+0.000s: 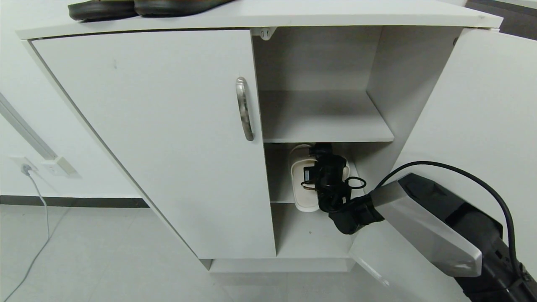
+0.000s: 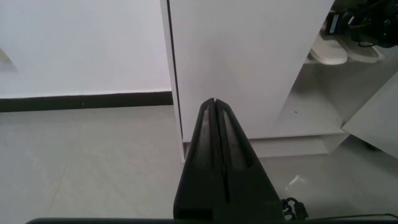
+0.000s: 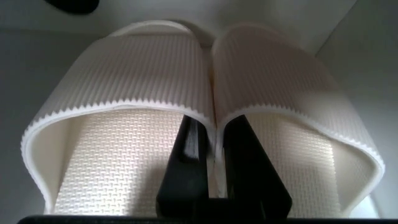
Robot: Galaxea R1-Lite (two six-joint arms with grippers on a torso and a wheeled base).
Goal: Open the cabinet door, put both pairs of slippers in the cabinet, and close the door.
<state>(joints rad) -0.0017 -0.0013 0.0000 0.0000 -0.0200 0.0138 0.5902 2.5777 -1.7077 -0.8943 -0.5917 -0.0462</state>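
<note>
A white cabinet (image 1: 268,19) has its left door (image 1: 159,138) closed and its right door (image 1: 474,109) swung open. A pair of white slippers (image 1: 300,184) lies toes inward at the middle shelf level, heels just past the shelf's front edge. My right gripper (image 1: 321,161) is inside the cabinet, above them. In the right wrist view it (image 3: 214,134) is shut on the two inner strap edges of the white slippers (image 3: 124,81). A dark pair of slippers (image 1: 105,8) sits on the cabinet top at the left. My left gripper (image 2: 214,109) is shut and holds nothing, low over the floor, pointing at the closed door's bottom corner.
The upper shelf (image 1: 323,121) and the cabinet floor (image 1: 310,235) are bare. The closed door has a metal handle (image 1: 244,109). A wall socket with a hanging cable (image 1: 26,170) is at the left. Grey floor tiles (image 1: 105,251) spread in front.
</note>
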